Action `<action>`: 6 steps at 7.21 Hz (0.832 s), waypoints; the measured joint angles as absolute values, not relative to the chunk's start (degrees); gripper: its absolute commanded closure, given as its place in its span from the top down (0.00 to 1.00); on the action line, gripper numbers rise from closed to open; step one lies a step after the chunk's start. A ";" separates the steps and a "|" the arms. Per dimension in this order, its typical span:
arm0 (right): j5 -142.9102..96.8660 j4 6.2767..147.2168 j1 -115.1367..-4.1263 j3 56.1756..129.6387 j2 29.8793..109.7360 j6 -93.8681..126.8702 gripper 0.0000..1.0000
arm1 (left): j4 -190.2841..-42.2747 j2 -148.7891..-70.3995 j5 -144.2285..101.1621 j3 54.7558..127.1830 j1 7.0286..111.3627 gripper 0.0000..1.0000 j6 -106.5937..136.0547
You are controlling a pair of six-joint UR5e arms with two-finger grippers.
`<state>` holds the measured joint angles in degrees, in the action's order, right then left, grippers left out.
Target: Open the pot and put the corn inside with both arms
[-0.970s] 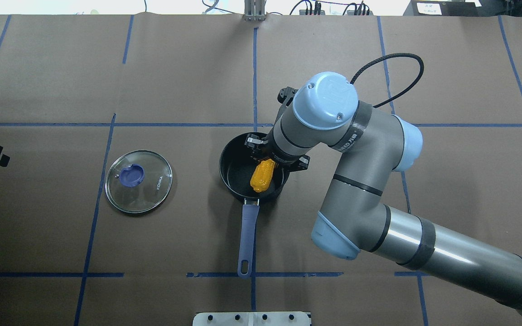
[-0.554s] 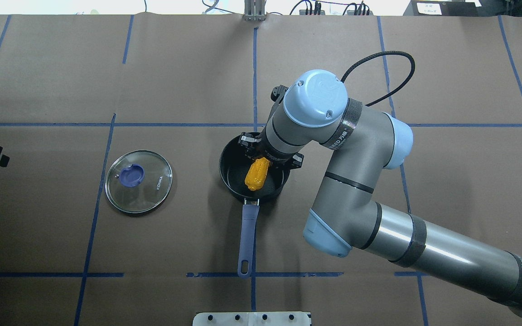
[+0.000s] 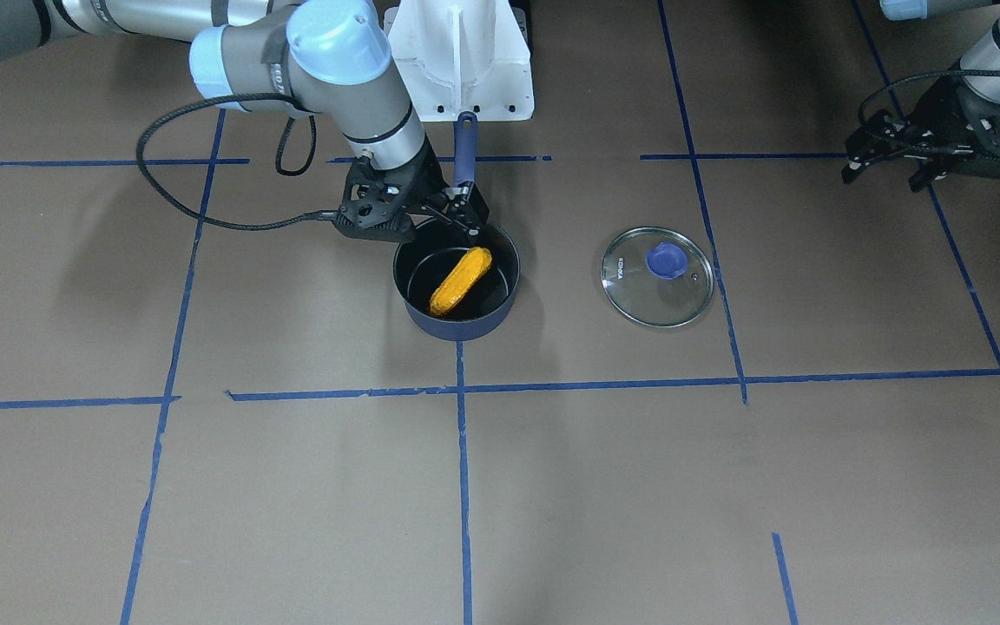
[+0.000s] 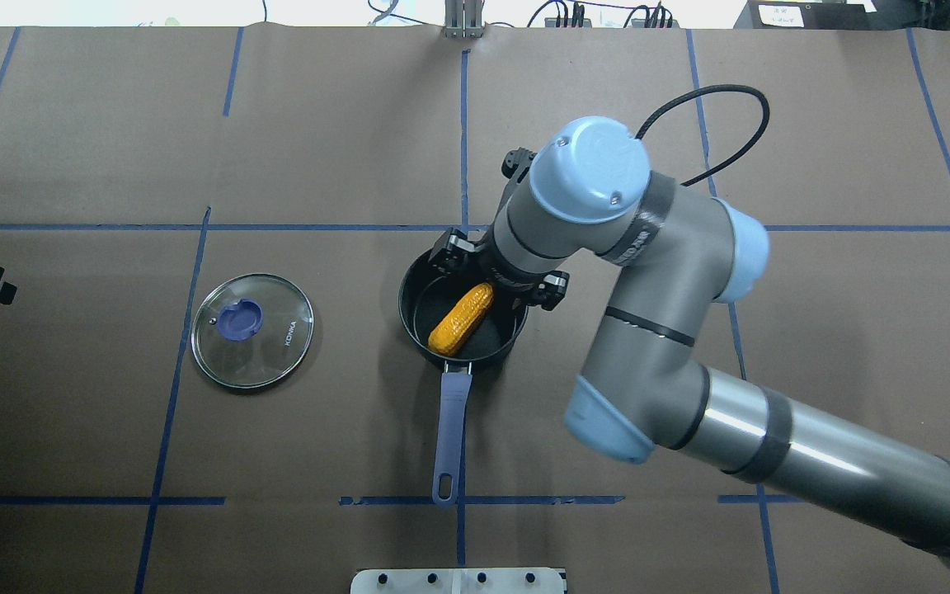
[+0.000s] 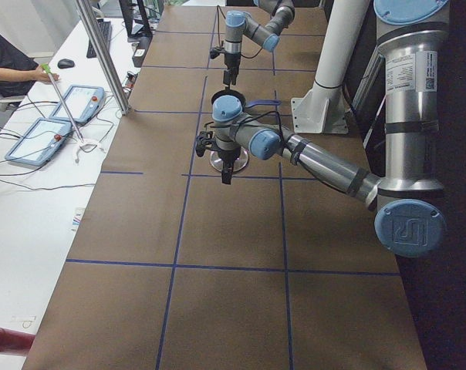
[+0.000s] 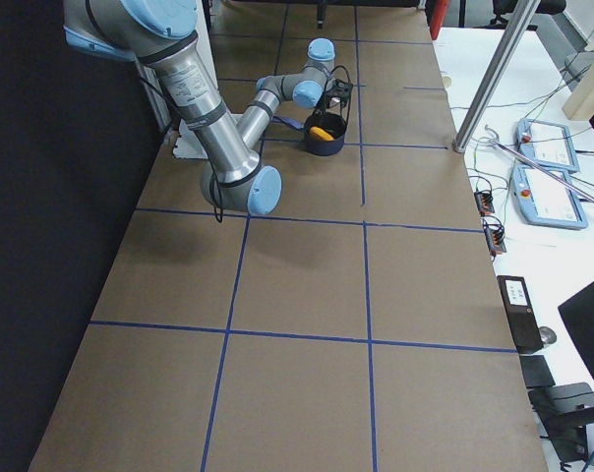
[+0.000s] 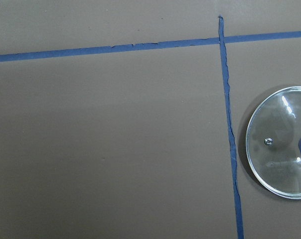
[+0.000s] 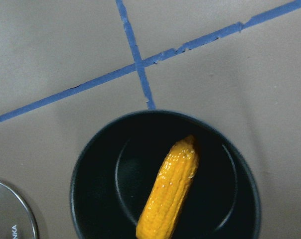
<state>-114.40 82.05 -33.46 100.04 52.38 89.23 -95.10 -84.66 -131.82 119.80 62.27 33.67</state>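
The dark navy pot (image 4: pixel 403 307) stands uncovered at mid-table, its purple-blue handle (image 4: pixel 450 429) pointing toward the robot. The orange-yellow corn (image 4: pixel 461 319) lies slanted inside the pot, free of any finger; it also shows in the front view (image 3: pixel 460 279) and the right wrist view (image 8: pixel 171 194). My right gripper (image 3: pixel 457 221) hangs open just above the pot's rim on the handle side. My left gripper (image 3: pixel 882 169) is open and empty, far off at the table's left side.
The glass lid (image 4: pixel 277 346) with a blue knob lies flat on the table left of the pot, also seen in the left wrist view (image 7: pixel 282 144). A white stand (image 3: pixel 465 61) is fixed at the robot's edge. Blue tape lines cross the brown table.
The corn was in my right gripper's jaws over the pot; now it lies slanted inside the pot, let go. The right wrist has shifted slightly up and back. The left arm has not moved.
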 measured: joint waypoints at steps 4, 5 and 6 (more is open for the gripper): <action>-134.08 82.53 -56.79 112.65 79.67 60.31 1.00 | -94.66 -83.21 -131.75 119.25 64.72 1.00 27.91; -136.37 82.57 -63.31 112.69 86.97 46.69 1.00 | -94.42 -81.81 -131.77 118.63 67.08 1.00 21.81; -137.32 82.65 -69.56 111.46 93.20 32.43 1.00 | -94.20 -80.42 -131.80 117.23 70.57 1.00 14.31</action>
